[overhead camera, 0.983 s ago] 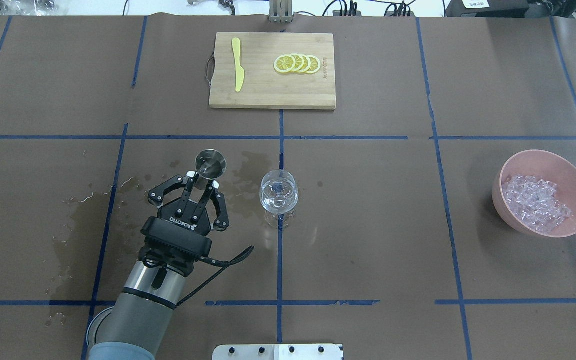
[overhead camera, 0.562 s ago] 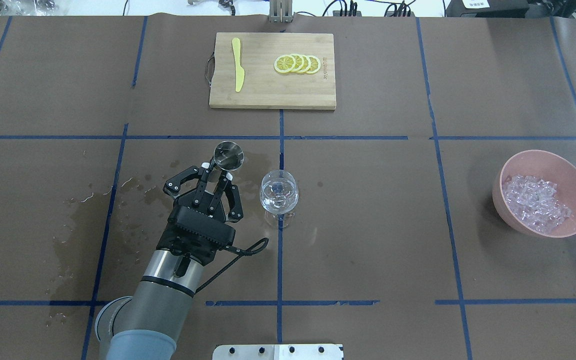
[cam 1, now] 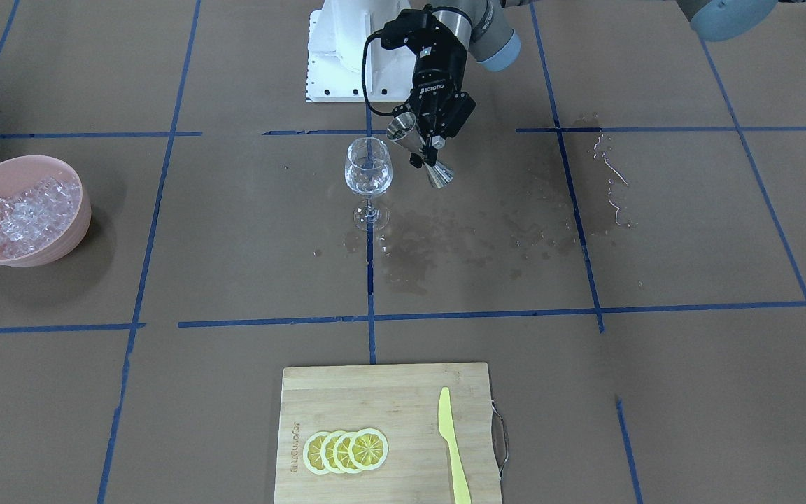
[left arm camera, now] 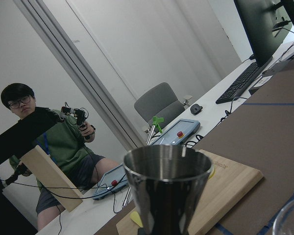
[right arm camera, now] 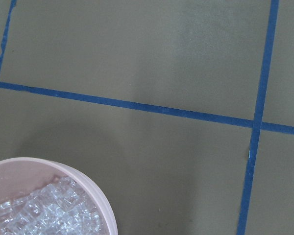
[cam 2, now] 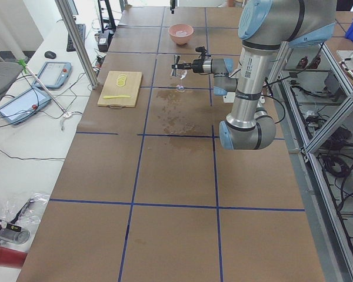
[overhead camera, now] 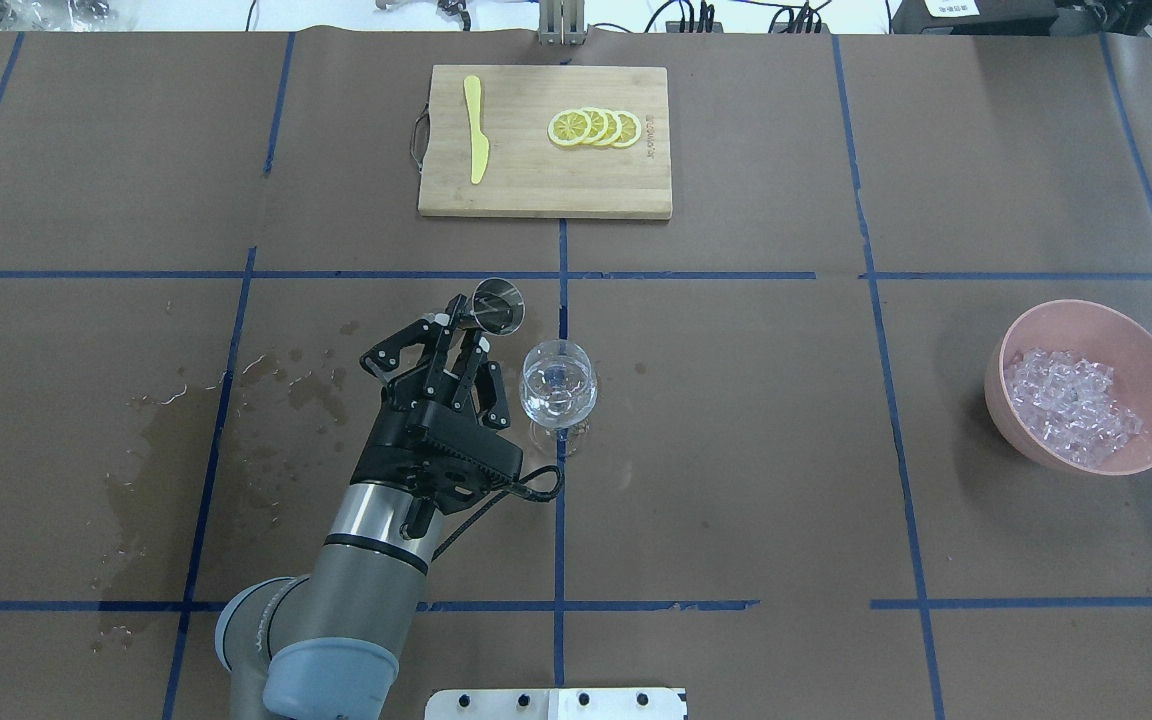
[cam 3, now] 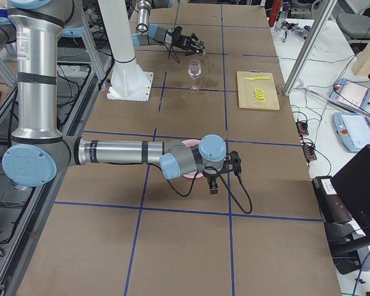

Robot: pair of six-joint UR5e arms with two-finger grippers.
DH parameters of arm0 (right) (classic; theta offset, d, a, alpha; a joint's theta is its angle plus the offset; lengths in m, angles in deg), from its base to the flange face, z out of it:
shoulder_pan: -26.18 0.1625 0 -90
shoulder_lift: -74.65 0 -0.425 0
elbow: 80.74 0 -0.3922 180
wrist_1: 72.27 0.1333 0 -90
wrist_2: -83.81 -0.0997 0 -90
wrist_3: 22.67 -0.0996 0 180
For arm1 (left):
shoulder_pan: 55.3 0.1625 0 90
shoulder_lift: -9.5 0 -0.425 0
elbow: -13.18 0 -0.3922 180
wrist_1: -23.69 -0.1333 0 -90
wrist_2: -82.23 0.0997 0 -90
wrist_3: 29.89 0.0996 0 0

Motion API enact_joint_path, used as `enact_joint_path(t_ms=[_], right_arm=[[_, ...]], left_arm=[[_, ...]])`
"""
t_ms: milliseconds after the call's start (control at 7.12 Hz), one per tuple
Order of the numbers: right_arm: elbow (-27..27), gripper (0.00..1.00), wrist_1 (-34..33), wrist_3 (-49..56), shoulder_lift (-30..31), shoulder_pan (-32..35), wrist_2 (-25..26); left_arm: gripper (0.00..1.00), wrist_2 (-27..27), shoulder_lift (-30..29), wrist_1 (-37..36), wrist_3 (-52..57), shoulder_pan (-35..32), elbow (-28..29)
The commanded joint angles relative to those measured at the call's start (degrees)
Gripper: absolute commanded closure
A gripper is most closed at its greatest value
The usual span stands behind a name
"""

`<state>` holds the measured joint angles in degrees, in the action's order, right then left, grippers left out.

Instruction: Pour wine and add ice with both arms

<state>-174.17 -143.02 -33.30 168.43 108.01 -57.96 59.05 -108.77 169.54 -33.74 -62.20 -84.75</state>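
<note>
the silver-grey jointed left arm (overhead camera: 366, 560) comes in from the near edge over dark wet stains (overhead camera: 166, 440) on the brown paper table cover (overhead camera: 736, 480). its black two-finger left gripper (overhead camera: 464, 333) is clamped narrowly on the waist of a shiny steel double-cone jigger (overhead camera: 498, 304), held off the table and tilted, its upper mouth leaning toward the rim of the clear stemmed wine glass (overhead camera: 558, 390) just beside it. the glass stands upright on a blue tape line, and the wine (cam 1: 368, 183), a little clear liquid, sits low in its bowl. out on the robot's right, a round pink bowl (overhead camera: 1126, 340) holds the ice (overhead camera: 1071, 405), small glassy cubes; the right arm (cam 3: 123, 152) hangs its right gripper (cam 3: 222, 176) beyond that bowl (only the side view shows it, so i cannot tell how its jaws stand). farthest off lies a rectangular bamboo cutting board (overhead camera: 536, 180) with four overlapping yellow lemon slices (overhead camera: 596, 128) and a pale yellow plastic knife (overhead camera: 476, 130).
</note>
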Motion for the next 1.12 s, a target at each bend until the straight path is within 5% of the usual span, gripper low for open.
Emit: enact_joint_path(t_ms=[0, 983], right_arm=[[0.01, 0.00, 0.00, 0.00, 0.00, -0.01, 0.00], [0.01, 0.00, 0.00, -0.35, -1.05, -0.01, 0.18]], left_arm=[[1.00, -0.02, -0.29, -0.39, 5.92, -0.05, 0.99], [1.00, 0.25, -2.58, -6.29, 18.86, -0.13, 0.99]])
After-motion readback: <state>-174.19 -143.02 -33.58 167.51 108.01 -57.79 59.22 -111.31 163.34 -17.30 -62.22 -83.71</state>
